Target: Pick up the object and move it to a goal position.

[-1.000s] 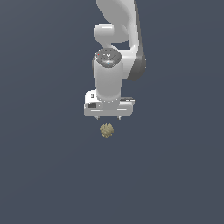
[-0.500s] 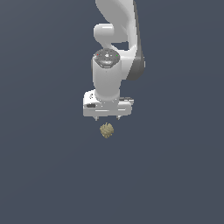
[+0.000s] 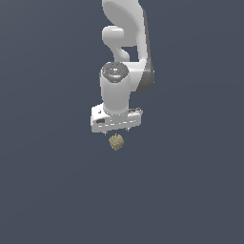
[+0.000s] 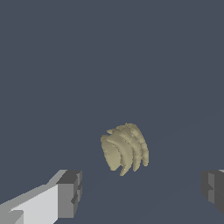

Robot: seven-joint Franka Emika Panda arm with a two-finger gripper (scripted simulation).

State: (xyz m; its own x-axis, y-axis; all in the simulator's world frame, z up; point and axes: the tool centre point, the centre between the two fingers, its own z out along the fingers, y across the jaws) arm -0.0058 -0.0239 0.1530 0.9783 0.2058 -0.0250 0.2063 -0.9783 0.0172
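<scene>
The object (image 3: 116, 142) is a small lumpy tan-yellow thing with ridges, lying on the dark grey floor. In the wrist view the object (image 4: 125, 148) lies ahead of the two fingers and between their lines. My white gripper (image 3: 116, 131) hangs short of it, pointing down, with the fingertips higher up and not yet over it. The gripper (image 4: 141, 190) is open wide and empty; one dark finger pad (image 4: 70, 192) and the other (image 4: 213, 188) stand far apart. Nothing touches the object.
Only the flat dark grey floor (image 3: 190, 190) surrounds the object. The white arm (image 3: 126, 28) rises above the gripper toward the top of the exterior view.
The gripper has come down a little toward the object. The object has not moved.
</scene>
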